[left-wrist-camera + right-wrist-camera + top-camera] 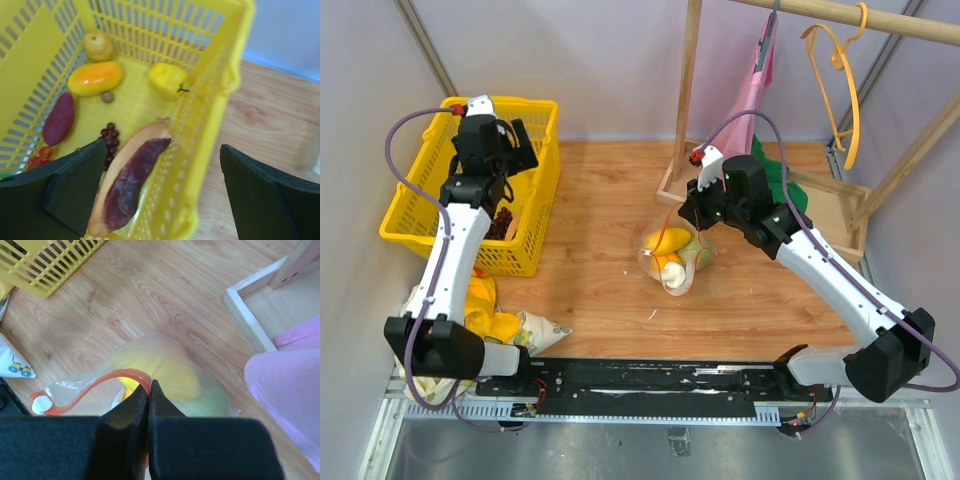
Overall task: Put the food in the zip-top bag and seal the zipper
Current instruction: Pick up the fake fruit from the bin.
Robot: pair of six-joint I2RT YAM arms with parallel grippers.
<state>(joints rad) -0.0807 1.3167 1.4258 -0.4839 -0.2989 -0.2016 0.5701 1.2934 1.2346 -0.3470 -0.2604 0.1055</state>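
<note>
Judged the task as partly done. Saw some food (672, 240) already inside the bag (652, 262), near the middle of the worktop (590, 200): one yellow piece, one pale, maybe one green, blurred behind the plastic. Saw the right hand (149, 390) pressed together on the zipper (100, 385) at the bag's rim, apparently holding the mouth up. Found the zipper curved and not sealed. Saw the left hand (162, 195) above the basket (215, 75), fingers wide apart, nothing between them. Counted more food at the basket's bottom: an orange fruit (95, 77), a yellow pepper (167, 80), a purple root (59, 119), dark grapes (110, 136), and a big cut piece (131, 185) leaning on the wall. Left to do, probably: picking up these pieces, carrying each one to the bag, then pressing the zipper shut along the whole edge. Could not tell how many pieces must go in.
</note>
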